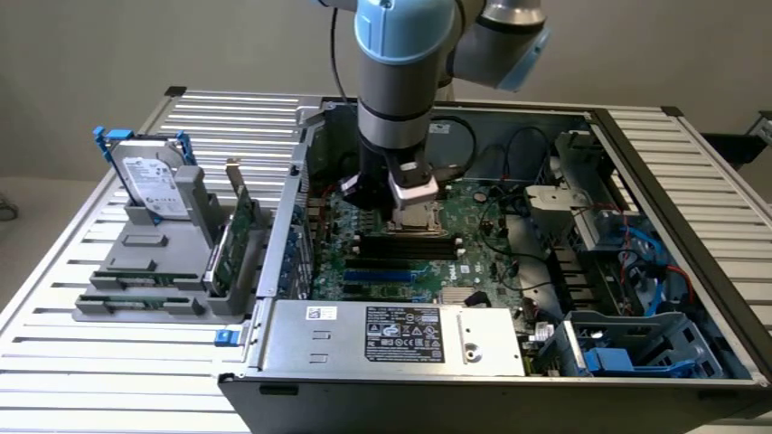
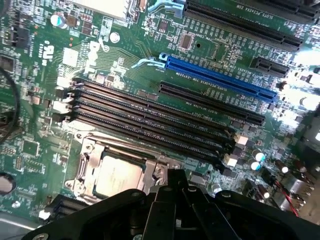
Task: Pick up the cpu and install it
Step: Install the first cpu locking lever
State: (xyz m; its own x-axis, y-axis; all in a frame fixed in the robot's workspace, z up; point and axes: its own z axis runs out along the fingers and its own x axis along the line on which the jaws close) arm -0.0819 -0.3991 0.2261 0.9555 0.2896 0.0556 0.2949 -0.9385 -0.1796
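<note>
Jaws (image 2: 172, 192): closed, hovering just above the socket (image 2: 95, 167), gripping nothing visible.
Cpu (image 2: 116, 178): lying inside the socket on the motherboard (image 2: 125, 65).
Risk: a slightly skewed chip would be bending pins if pressed.

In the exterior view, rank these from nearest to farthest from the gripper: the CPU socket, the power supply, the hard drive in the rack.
From the gripper:
1. CPU socket, directly below it on the motherboard.
2. Power supply, at the case's front edge.
3. Hard drive, outside the case, on the exterior view's left.
</note>
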